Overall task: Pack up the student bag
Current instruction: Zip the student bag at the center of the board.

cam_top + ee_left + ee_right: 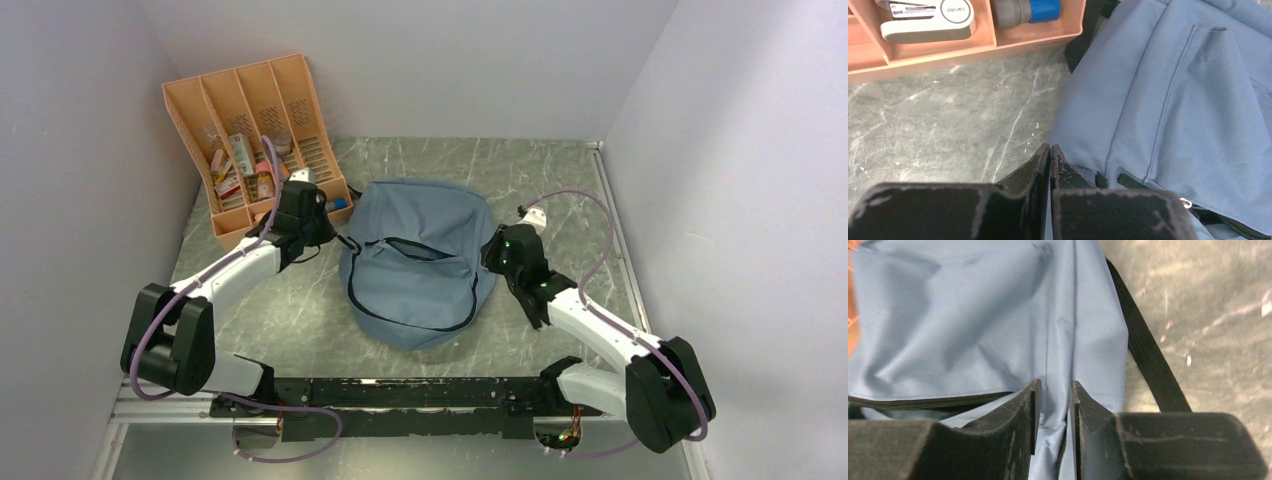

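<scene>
We are watching the student bag (420, 265) lying flat in the middle of the surface (300, 330). Our left hand (1049, 150) is pressing its fingers together at the bag's left edge, and we cannot tell whether any cloth is caught. Our right hand (1054, 390) is standing slightly apart astride a ridge of fabric, grip unclear. If we are lifting on so little cloth, it may be slipping free, or dragging the bag toward the orange tray (250, 130).

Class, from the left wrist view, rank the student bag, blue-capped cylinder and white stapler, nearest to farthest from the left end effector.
1. The student bag, just right of the left end effector.
2. The blue-capped cylinder, ahead in the tray.
3. The white stapler, ahead-left, next compartment.
</scene>
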